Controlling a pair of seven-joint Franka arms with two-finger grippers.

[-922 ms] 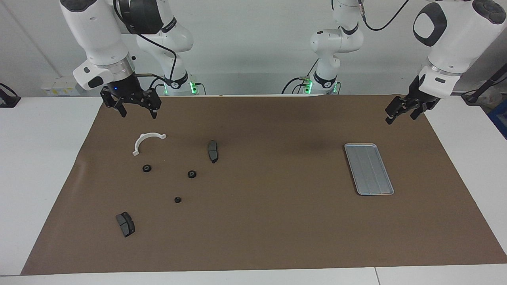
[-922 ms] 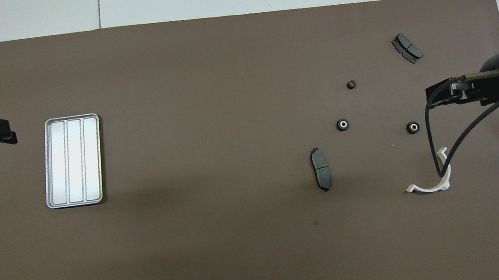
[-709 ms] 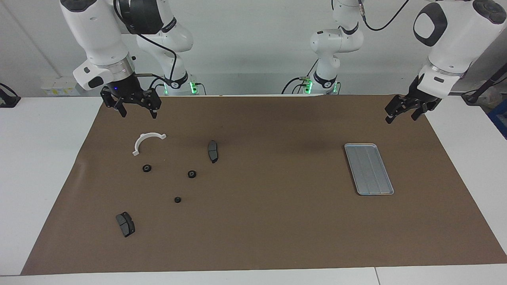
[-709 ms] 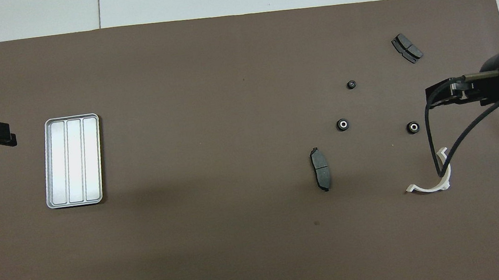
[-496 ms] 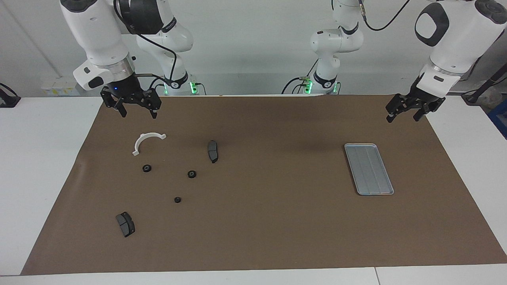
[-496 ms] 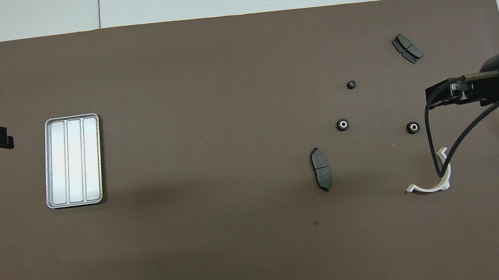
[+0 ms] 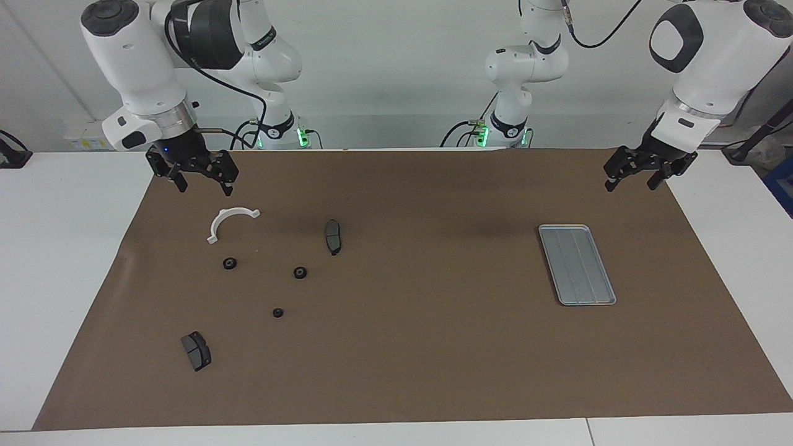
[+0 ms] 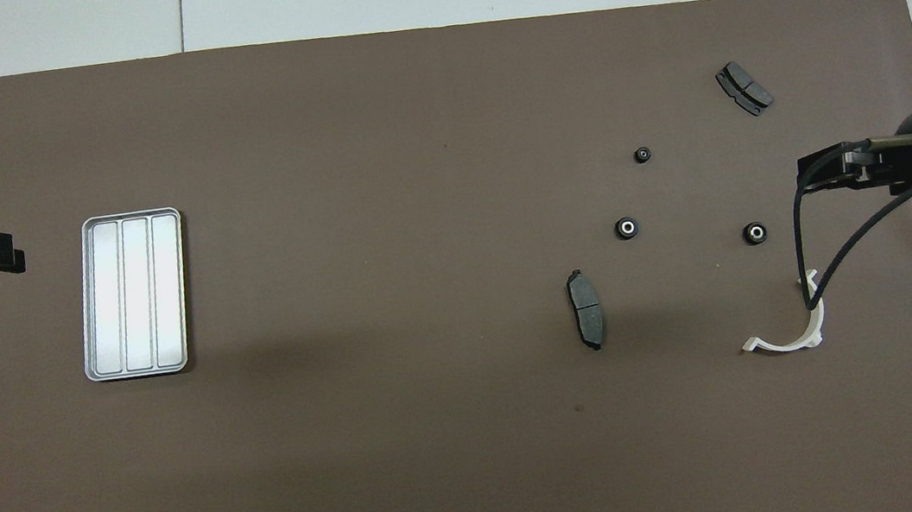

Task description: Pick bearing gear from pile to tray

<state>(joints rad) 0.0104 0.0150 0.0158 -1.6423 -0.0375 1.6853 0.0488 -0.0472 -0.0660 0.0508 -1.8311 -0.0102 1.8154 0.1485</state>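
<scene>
Facing view: I see right gripper (image 7: 199, 181) apart, empty, over mat edge beside white bracket (image 7: 230, 222); left gripper (image 7: 630, 178) apart, waiting near tray (image 7: 577, 264). Risk: I grab brake pad, not gear.

Overhead view: I count three gears (image 8: 627, 228), two pads (image 8: 587, 321), one bracket, one tray.

A plain brown mat (image 7: 403, 347) covers the white counter (image 7: 56, 248). On it the tray (image 7: 577, 264) is silver-grey with faint lengthwise lines. Three small gears (image 7: 300, 272) are black, each with a pale centre in the overhead view. Two brake pads (image 7: 333, 236) are dark grey. At 10 o'clock from the gears lies a white curved bracket (image 7: 226, 222). Both arms (image 7: 136, 56) are white with black joints.
</scene>
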